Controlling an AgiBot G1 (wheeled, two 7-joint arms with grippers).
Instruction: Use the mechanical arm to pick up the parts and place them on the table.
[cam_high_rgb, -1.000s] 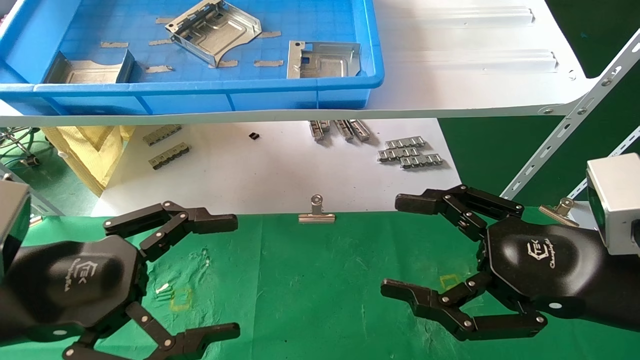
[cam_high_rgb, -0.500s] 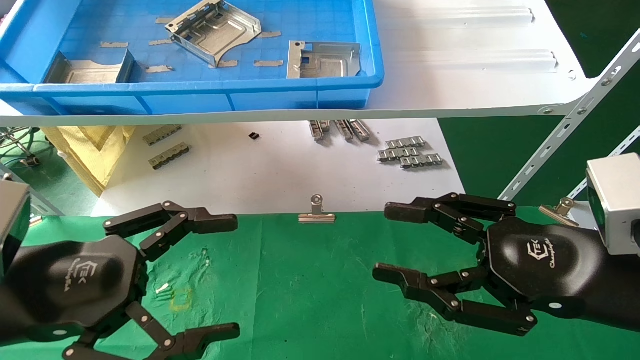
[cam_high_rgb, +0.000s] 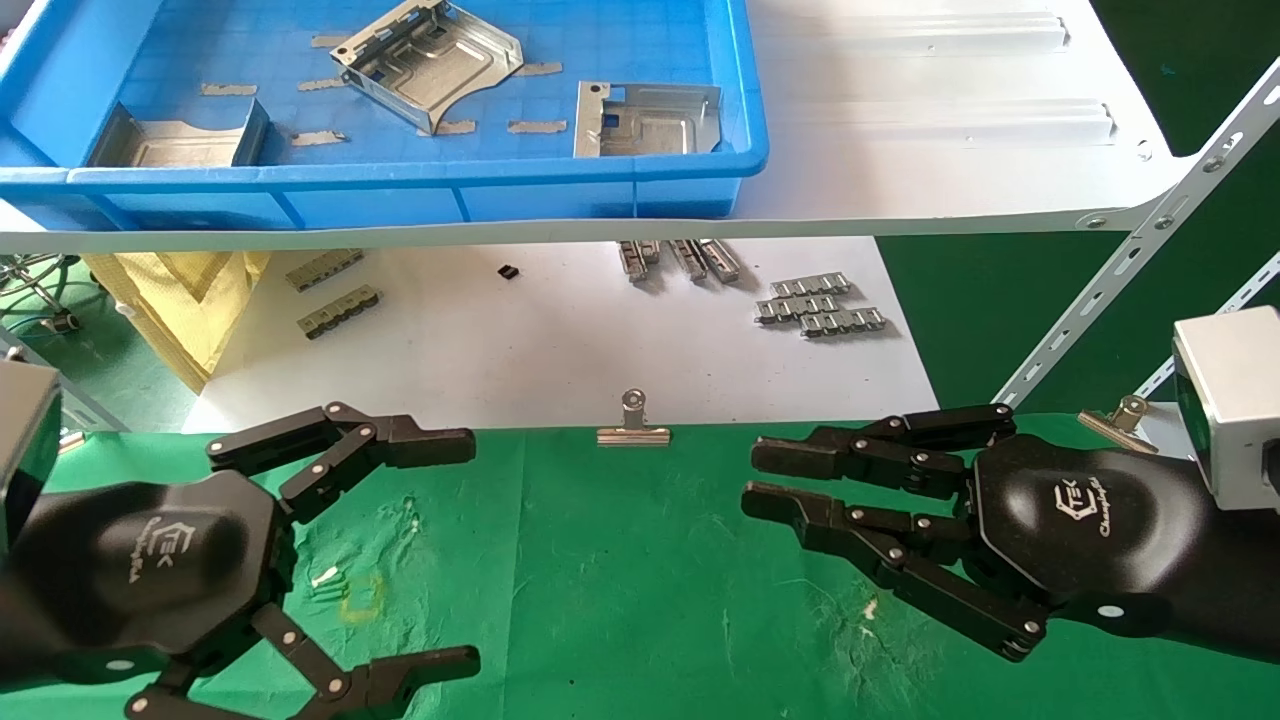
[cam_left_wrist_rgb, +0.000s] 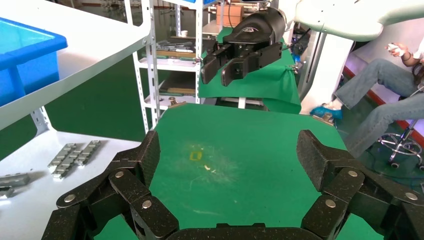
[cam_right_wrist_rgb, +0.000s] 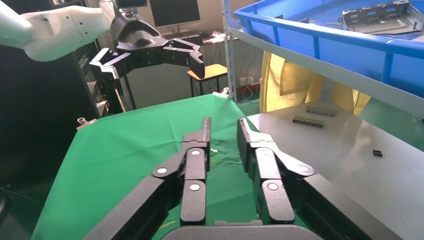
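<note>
**Both hands empty over the green worktop, parts in the bin**

The right hand (cam_high_rgb: 765, 475) hovers over the green worktop (cam_high_rgb: 620, 580) with its fingers drawn nearly together, a narrow gap left between them and nothing in it. The left hand (cam_high_rgb: 470, 545) is spread wide, also empty; its lower fingers run off the head view's edge.

Three parts (cam_high_rgb: 430, 60) lie in the blue bin (cam_high_rgb: 400, 190) on the white shelf (cam_high_rgb: 950, 150). The bin's front wall hides the lower portions of the left part (cam_high_rgb: 180, 140) and the right part (cam_high_rgb: 645, 120). A binder clip (cam_high_rgb: 633, 425) sits at the worktop's far edge.
</note>
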